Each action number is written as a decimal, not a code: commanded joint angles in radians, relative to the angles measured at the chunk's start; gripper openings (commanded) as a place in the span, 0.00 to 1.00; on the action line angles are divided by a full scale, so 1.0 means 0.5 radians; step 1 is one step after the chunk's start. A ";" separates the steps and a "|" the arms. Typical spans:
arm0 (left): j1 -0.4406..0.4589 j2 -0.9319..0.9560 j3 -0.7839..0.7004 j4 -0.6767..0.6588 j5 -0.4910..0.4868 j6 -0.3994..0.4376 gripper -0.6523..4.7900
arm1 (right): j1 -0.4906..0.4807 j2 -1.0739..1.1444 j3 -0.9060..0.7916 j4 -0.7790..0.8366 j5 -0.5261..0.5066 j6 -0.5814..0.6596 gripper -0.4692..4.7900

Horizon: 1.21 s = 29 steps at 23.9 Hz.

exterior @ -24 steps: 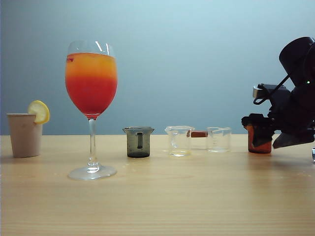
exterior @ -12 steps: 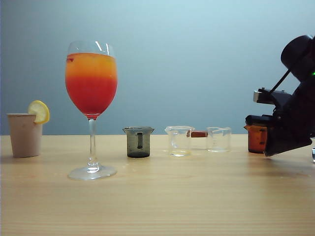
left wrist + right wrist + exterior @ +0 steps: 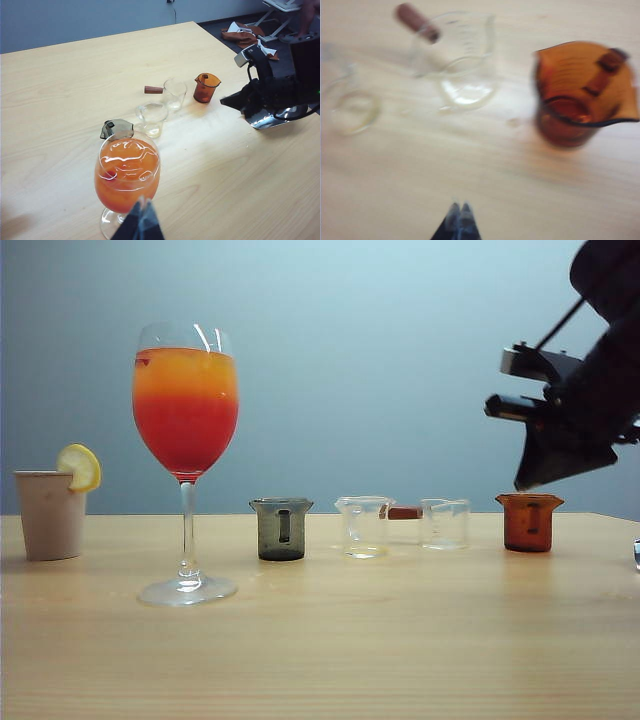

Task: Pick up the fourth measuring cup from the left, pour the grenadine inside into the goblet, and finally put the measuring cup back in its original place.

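Observation:
The amber fourth measuring cup (image 3: 529,523) (image 3: 206,87) (image 3: 582,95) stands upright on the table at the right end of the cup row, with nothing touching it. My right gripper (image 3: 492,406) (image 3: 222,101) (image 3: 460,205) hangs shut and empty above and just beside it. The goblet (image 3: 185,410) (image 3: 127,172) stands at the left, holding a red layer of grenadine (image 3: 185,440) under an orange layer. My left gripper (image 3: 142,205) is shut and empty close to the goblet's bowl; it does not show in the exterior view.
A smoky grey cup (image 3: 281,528) and two clear cups (image 3: 363,526) (image 3: 445,523) stand in the row, with a small brown cylinder (image 3: 404,512) behind them. A beige tumbler with a lemon slice (image 3: 50,513) is at the far left. The table's edge (image 3: 280,125) lies beyond the right arm.
My right gripper let go of the amber cup, closed its jaws and rose just above it. The cup stays on the table.

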 commanded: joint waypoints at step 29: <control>0.001 -0.315 -0.293 -0.057 -0.195 -0.014 0.11 | 0.749 -1.057 -0.201 -0.211 -0.008 0.006 0.09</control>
